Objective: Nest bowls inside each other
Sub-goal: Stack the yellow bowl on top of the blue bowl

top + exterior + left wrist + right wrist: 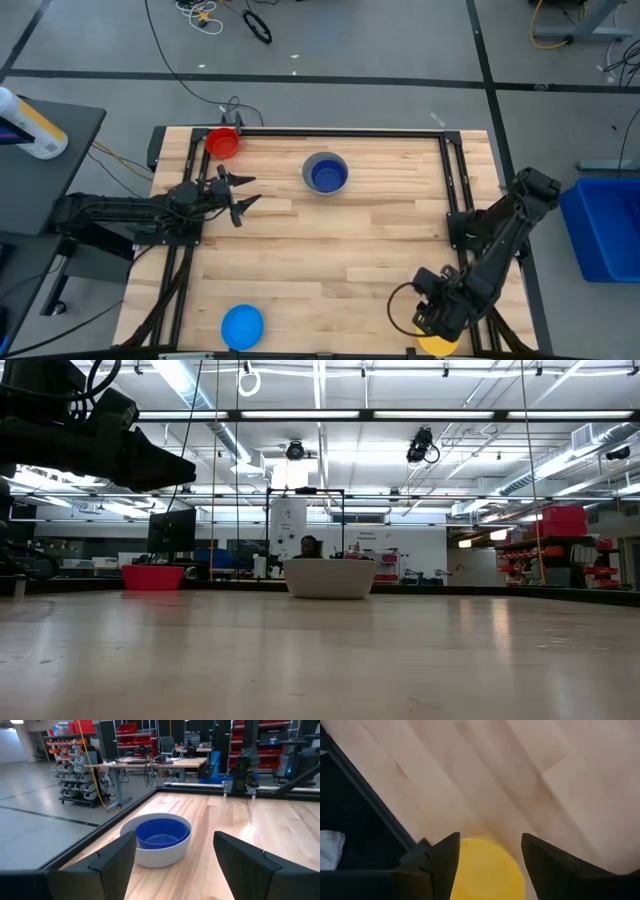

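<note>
A dark blue bowl (326,176) sits nested in the grey bowl (309,163) at the table's far middle. They also show in the left wrist view as the dark blue bowl (161,834) and the grey bowl (160,857). A red bowl (223,143) stands at the far left corner and a light blue bowl (242,326) at the near left. A yellow bowl (487,870) rests at the near right corner. My right gripper (490,840) hangs open above it, pointing down, a finger on either side. My left gripper (238,196) waits open and level at the left, pointing at the grey bowl.
A black metal frame (340,131) runs along the table's edges, close to the yellow bowl (437,346). A blue bin (605,225) stands on the floor to the right. Bare wood lies across the table's middle (330,260).
</note>
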`<act>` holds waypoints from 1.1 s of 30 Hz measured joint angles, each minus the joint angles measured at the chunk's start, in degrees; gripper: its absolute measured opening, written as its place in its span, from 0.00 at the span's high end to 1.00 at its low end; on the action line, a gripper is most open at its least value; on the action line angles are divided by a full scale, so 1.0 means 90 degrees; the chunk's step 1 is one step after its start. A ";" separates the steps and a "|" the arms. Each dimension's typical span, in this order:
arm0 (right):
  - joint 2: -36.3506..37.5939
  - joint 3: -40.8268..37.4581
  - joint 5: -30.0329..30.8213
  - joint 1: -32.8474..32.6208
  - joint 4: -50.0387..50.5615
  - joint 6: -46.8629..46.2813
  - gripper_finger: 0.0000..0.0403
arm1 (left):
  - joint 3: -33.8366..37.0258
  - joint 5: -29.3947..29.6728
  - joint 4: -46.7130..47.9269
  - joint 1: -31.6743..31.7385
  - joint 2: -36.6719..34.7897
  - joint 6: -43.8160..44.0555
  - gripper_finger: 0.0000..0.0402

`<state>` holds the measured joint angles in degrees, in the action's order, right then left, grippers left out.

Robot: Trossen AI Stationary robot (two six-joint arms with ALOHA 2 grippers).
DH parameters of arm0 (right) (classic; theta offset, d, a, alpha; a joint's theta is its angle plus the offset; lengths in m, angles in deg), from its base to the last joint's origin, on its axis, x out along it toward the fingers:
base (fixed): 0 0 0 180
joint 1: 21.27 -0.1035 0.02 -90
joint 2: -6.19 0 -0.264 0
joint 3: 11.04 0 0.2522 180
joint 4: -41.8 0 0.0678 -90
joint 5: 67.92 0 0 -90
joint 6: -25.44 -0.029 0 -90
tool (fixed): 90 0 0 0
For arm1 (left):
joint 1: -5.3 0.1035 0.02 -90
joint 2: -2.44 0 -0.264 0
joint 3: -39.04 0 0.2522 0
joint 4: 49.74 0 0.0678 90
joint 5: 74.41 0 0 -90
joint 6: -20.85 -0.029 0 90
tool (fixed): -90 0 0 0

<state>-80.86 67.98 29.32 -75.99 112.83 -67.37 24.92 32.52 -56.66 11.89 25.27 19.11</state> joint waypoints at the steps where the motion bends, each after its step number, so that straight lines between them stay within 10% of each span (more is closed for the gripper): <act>1: -0.0002 -0.0106 -0.0033 -0.0070 -0.0175 -0.0135 0.45 | -0.0002 0.0000 0.0012 0.0000 0.0000 -0.0013 0.32; 33: -0.0585 -0.0462 -0.0383 -0.1015 -0.0438 -0.1493 0.47 | -0.0001 -0.0151 0.0025 -0.0001 0.0000 0.0191 0.32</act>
<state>-86.13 63.82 25.87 -85.12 108.88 -80.81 24.91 31.16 -56.44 11.87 25.27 20.83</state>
